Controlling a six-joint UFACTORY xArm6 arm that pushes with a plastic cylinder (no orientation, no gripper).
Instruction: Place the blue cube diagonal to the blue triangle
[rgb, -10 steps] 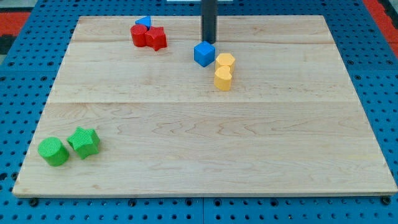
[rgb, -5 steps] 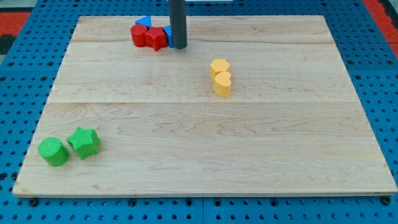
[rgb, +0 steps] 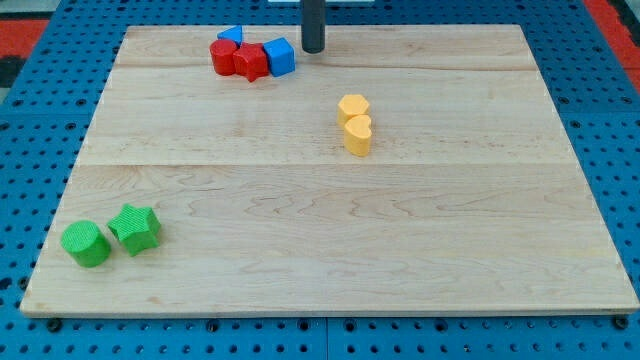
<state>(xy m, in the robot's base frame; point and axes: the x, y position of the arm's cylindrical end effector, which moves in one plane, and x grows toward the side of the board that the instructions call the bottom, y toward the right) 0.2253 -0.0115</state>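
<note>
The small blue cube (rgb: 280, 56) sits near the top of the pale wooden board (rgb: 320, 230), pressed against the right side of a red block of irregular, star-like shape (rgb: 251, 62), which in turn touches a second red block (rgb: 223, 56) on its left. The small blue triangle (rgb: 231, 36) peeks out behind the 2 red blocks, so the cube lies at about 4 o'clock from it, close but apparently not touching. I judge the placement essentially done: the cube is offset both sideways and downward from the triangle, which reads as diagonal. My tip (rgb: 313, 49), a plain dark rod with nothing to open or close, stands at about 2 o'clock from the cube, just beside it, seemingly clear of it. Little seems left beyond a possible small nudge. Well apart, 2 yellow blocks (rgb: 354, 123) sit mid-board, and a green cylinder (rgb: 86, 244) and green star-shaped block (rgb: 135, 228) sit at lower left.
</note>
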